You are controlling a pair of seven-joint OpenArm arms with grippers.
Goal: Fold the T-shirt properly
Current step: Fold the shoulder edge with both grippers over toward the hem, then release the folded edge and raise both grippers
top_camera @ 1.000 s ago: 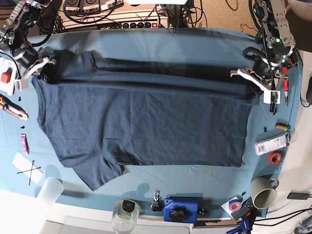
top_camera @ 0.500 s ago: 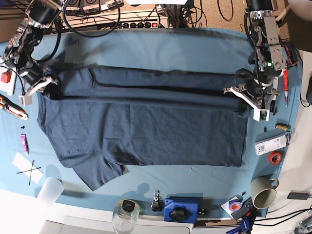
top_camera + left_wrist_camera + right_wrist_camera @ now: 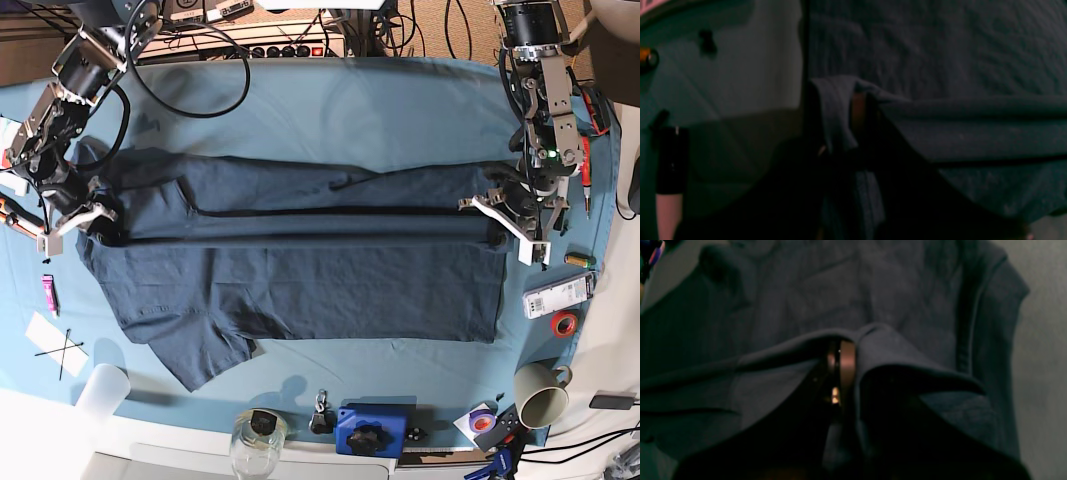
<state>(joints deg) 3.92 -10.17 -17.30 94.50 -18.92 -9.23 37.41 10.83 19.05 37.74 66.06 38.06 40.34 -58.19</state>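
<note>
The counter (image 3: pixel 330 90), covered by a teal-blue cloth, fills most of the base view, and the T-shirt (image 3: pixel 300 270) lies spread across its middle, reaching from near the left side of the frame to near the right. Its far long edge is lifted and doubled toward the near side, making a long horizontal band across the centre of the frame, while the lower part lies flat with one sleeve sticking out at the lower left. The left gripper (image 3: pixel 497 222), at the right of the base view, is closed tight on the raised fold at that end; its wrist view shows cloth bunched around the fingers. The right gripper (image 3: pixel 92 218), at the left of the base view, is likewise clamped shut on the fold at its end, and its wrist view shows fabric draped over the fingers. My judgement is that the first lengthwise fold is under way: the held edge is not yet laid down on the near half, the sleeve at lower left is untucked, and the crosswise folds are still to come. A mug (image 3: pixel 540 392) stands at the lower right, and a roll of red tape (image 3: pixel 565 324) lies just above it.
</note>
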